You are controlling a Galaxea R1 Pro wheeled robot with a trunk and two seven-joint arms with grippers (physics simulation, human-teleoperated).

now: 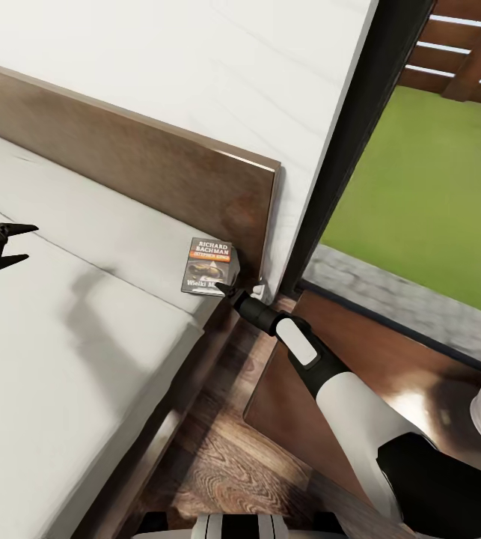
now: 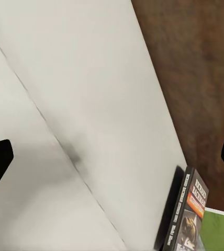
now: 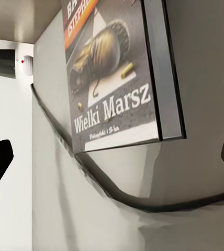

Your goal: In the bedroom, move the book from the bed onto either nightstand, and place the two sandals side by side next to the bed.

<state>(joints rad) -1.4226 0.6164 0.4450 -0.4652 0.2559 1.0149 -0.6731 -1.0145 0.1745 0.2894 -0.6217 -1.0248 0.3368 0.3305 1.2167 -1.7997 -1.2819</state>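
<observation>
Two grippers are seen in the head view. At the left edge of the frame the left gripper (image 1: 17,243) is held above the light-grey mattress of the bed (image 1: 68,337), its black jaws spread apart with nothing between them; a soft shadow is cast on the mattress to its right. In the left wrist view the same jaws are seen wide apart at both edges, with the mattress below.

Near the centre of the head view the book (image 1: 210,266) is seen lying flat on the mattress corner, just beside the dark headboard (image 1: 158,168). The right gripper (image 1: 229,288) is placed at the book's lower right corner; in the right wrist view its jaws are shown open at both frame edges, closed on nothing, with the "Wielki Marsz" cover just ahead.

At lower right the glossy brown nightstand (image 1: 285,404) is seen under the right arm. Grass is shown through the black-framed window (image 1: 345,142) at the right.
</observation>
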